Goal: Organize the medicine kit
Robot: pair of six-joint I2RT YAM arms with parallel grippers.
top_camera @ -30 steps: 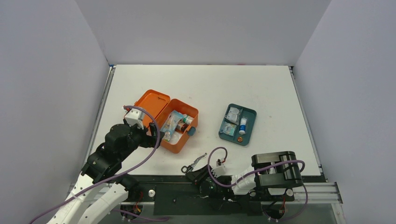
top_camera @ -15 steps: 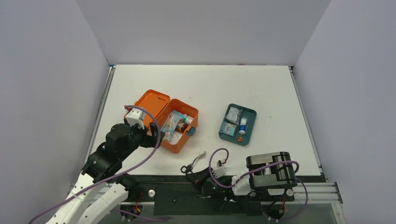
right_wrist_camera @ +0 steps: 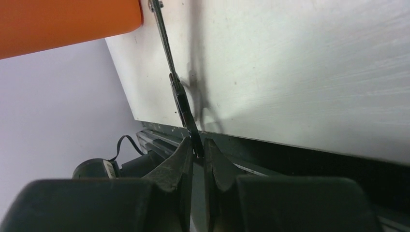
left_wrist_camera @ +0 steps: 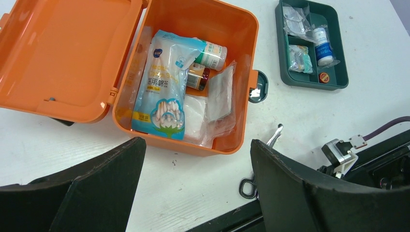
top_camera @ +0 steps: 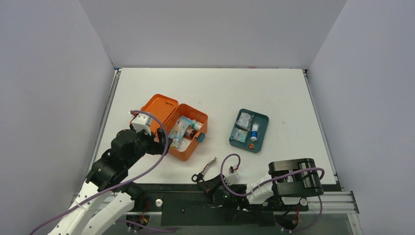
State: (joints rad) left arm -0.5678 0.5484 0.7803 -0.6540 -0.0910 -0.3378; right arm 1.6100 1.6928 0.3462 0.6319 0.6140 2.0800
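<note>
The orange medicine kit (top_camera: 182, 153) lies open at centre left, its lid (top_camera: 156, 109) flat to the left. In the left wrist view the kit (left_wrist_camera: 227, 19) holds a blue-and-white packet (left_wrist_camera: 162, 82), small bottles (left_wrist_camera: 210, 53) and clear bags. My left gripper (top_camera: 161, 142) is open and empty, just above the kit's near left side, with its jaws wide apart (left_wrist_camera: 197, 145). My right gripper (top_camera: 203, 180) is shut on the black handle of scissors (top_camera: 208, 167) at the table's near edge; the right wrist view shows the scissors (right_wrist_camera: 180, 99) pinched at the gripper (right_wrist_camera: 197, 147).
A teal divided tray (top_camera: 265, 132) right of the kit holds clear packets, a white bottle with a blue label band and a small red item. The black base rail (top_camera: 186, 196) runs along the near edge. White walls enclose the table.
The right arm's elbow shifted left, then back right, while its gripper closed on the scissors, which barely moved. The left arm has not moved.
</note>
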